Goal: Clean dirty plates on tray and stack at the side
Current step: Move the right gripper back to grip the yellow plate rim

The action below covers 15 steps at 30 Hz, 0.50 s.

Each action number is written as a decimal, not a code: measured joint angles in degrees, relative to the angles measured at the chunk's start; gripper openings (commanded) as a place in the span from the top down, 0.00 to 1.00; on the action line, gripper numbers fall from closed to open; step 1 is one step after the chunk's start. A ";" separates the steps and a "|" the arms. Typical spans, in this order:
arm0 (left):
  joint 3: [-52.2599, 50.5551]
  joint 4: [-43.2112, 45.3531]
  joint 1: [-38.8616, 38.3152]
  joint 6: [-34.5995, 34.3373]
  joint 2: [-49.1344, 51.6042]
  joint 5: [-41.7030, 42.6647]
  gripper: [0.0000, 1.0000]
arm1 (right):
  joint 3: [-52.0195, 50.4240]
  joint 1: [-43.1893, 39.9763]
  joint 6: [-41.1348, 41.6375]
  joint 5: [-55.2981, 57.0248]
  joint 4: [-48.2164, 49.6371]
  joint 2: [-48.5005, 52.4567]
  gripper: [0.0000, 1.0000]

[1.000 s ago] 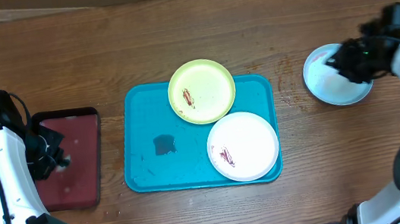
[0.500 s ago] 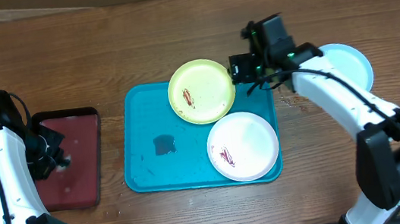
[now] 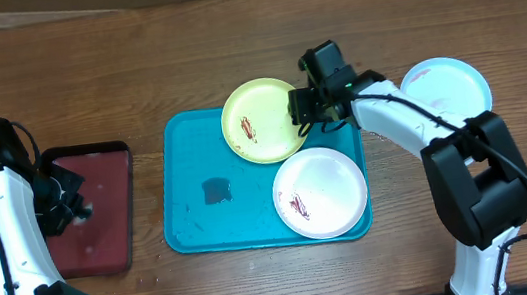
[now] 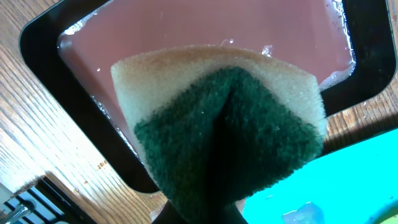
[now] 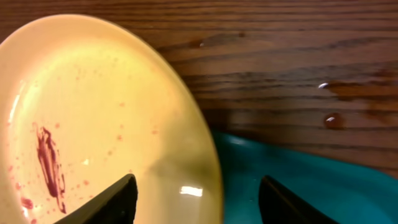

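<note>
My right hand point(image 3: 305, 110) stands wide, one finger on either side of the green plate's point(image 3: 258, 118) right rim, not closed on it. That plate overhangs the far rim of the tray point(image 3: 203, 225), whose long axis runs left to right. The white plate point(image 3: 321, 189) lies in its near right corner. The blue plate point(image 3: 449, 84) sits on the tabletop point(image 3: 132, 63), far right. My left hand point(image 3: 62, 212) pinches a sponge point(image 4: 224, 124) over the dark red tray point(image 3: 104, 243); the sponge hides its fingers.

left claw point(image 3: 67, 209): clamped, pointing down; right claw point(image 5: 198, 196): jaws apart, arm stretched inward
</note>
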 measured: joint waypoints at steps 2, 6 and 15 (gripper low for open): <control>0.00 0.00 0.00 0.02 0.00 0.02 0.96 | 0.02 0.79 0.17 -0.09 0.50 0.09 0.55; 0.00 0.00 0.00 0.02 0.00 0.02 0.96 | 0.02 1.57 0.22 -0.04 0.50 0.09 0.67; 0.00 0.02 0.00 0.04 0.00 0.28 0.96 | 0.00 1.66 0.13 0.07 -0.55 0.09 0.68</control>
